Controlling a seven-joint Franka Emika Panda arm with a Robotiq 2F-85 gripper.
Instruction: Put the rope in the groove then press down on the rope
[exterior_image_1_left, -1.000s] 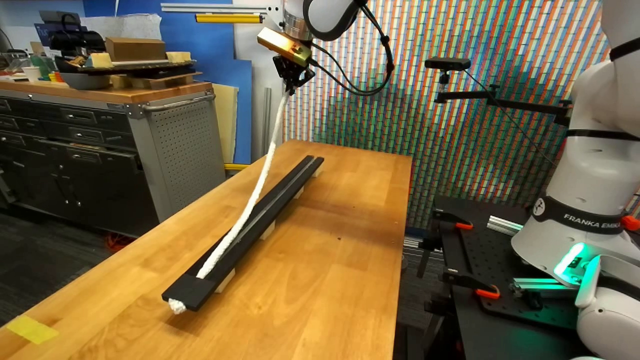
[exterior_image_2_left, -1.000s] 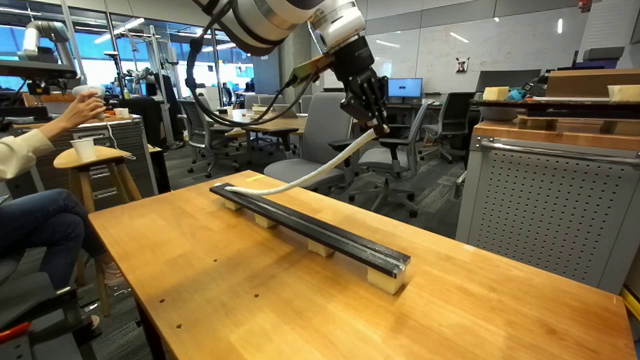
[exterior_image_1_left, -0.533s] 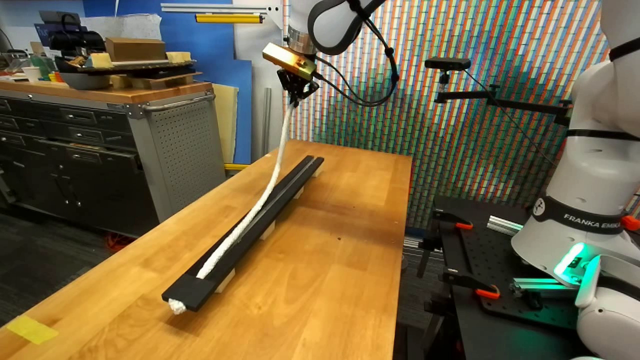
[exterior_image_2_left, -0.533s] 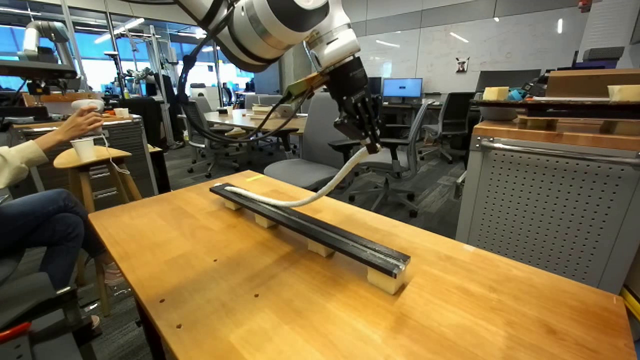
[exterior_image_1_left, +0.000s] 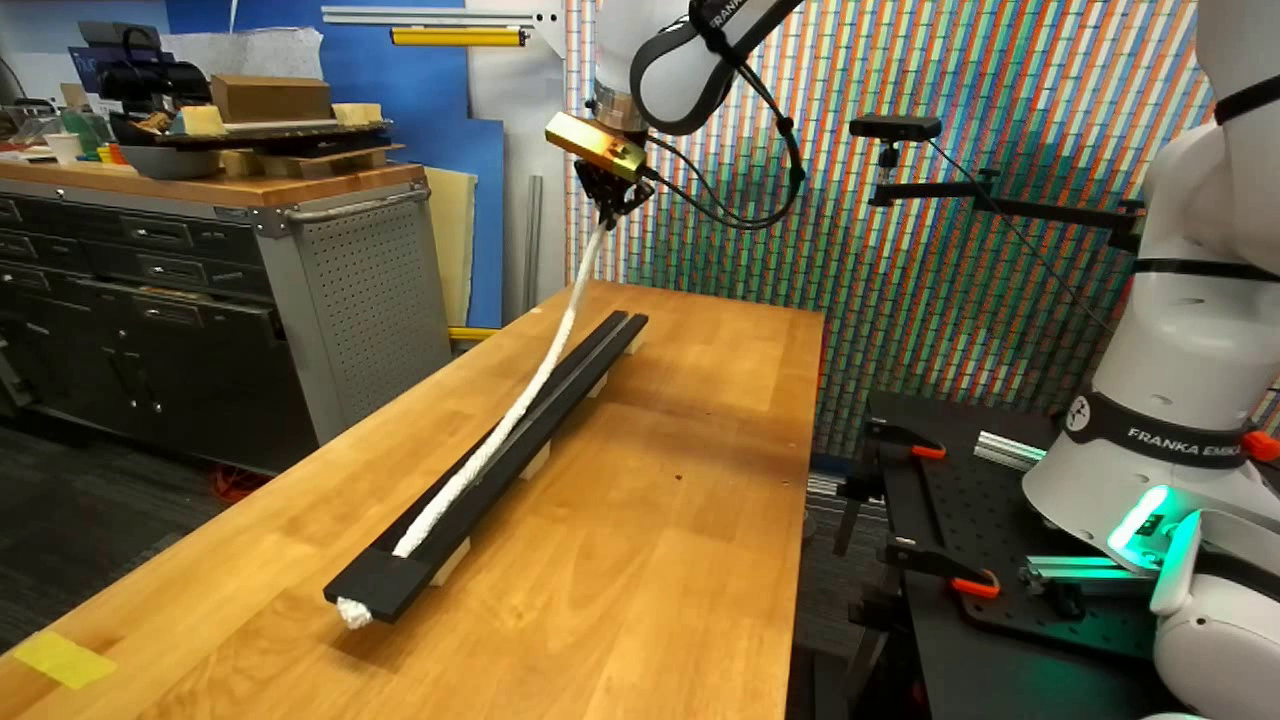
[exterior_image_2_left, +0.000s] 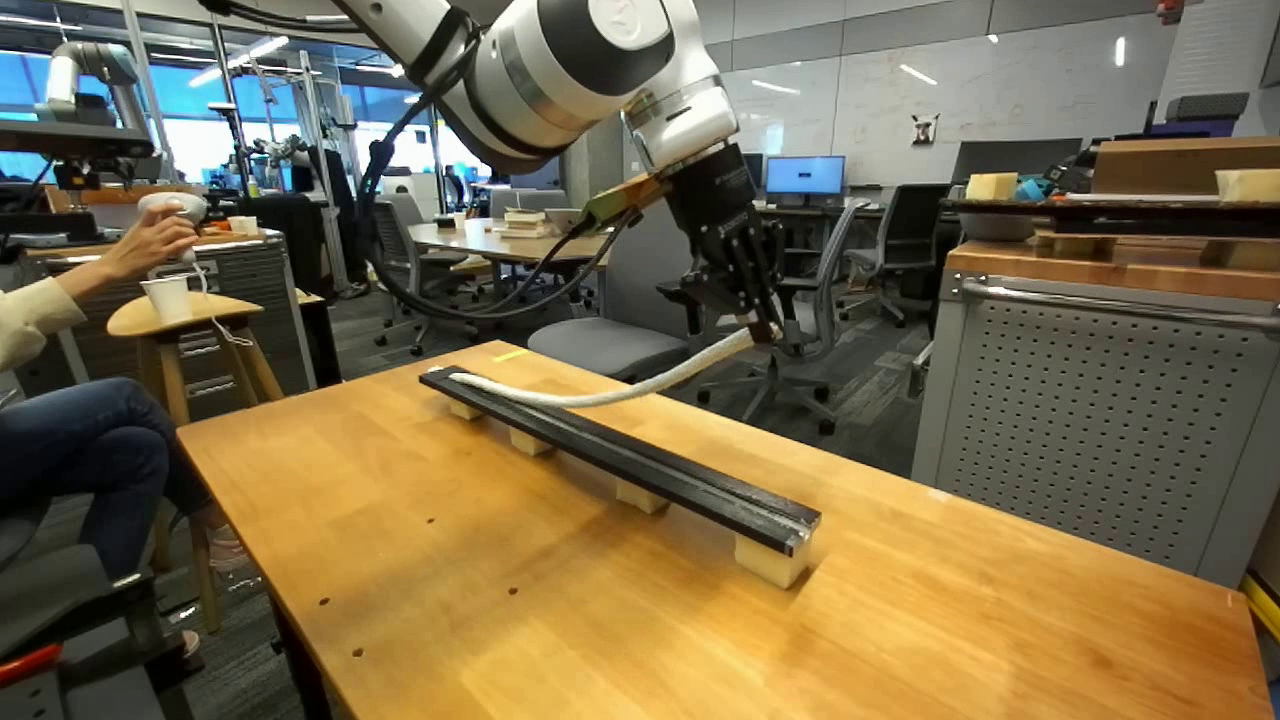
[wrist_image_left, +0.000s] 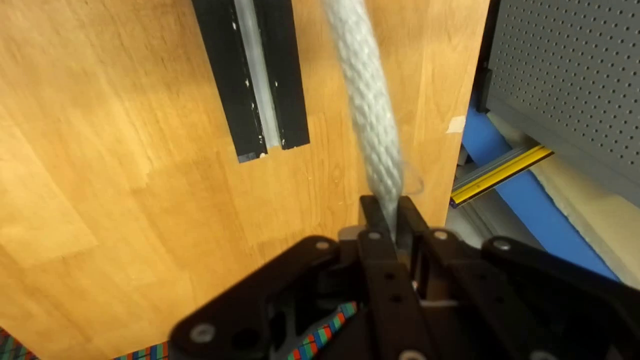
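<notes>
The white rope (exterior_image_1_left: 546, 370) runs out from under a black end piece (exterior_image_1_left: 372, 578) at the near end of the black bar, where its bulky tip (exterior_image_1_left: 354, 612) pokes out. Its first stretch lies along the groove (exterior_image_2_left: 690, 470); beyond that it curves upward, off the bar (exterior_image_2_left: 620, 458), to my gripper (exterior_image_1_left: 606, 222). In the wrist view the gripper (wrist_image_left: 388, 202) is shut on the rope, which is pinched between the fingertips. From above, the far part of the groove (wrist_image_left: 260, 75) shows bare, and the rope (wrist_image_left: 372, 100) passes to its right.
Pale wooden blocks (exterior_image_2_left: 772, 560) raise the bar above the wooden table (exterior_image_1_left: 650, 580). A workbench with a perforated side (exterior_image_2_left: 1100, 420) stands beyond the table. A seated person (exterior_image_2_left: 80, 430) is at the edge in an exterior view. A camera (exterior_image_1_left: 895, 127) sits on a bracket near the robot's base.
My gripper has come down with the rope and shifted toward the bar's far end. The rope hangs lower, and more of it rests along the bar than a second ago.
</notes>
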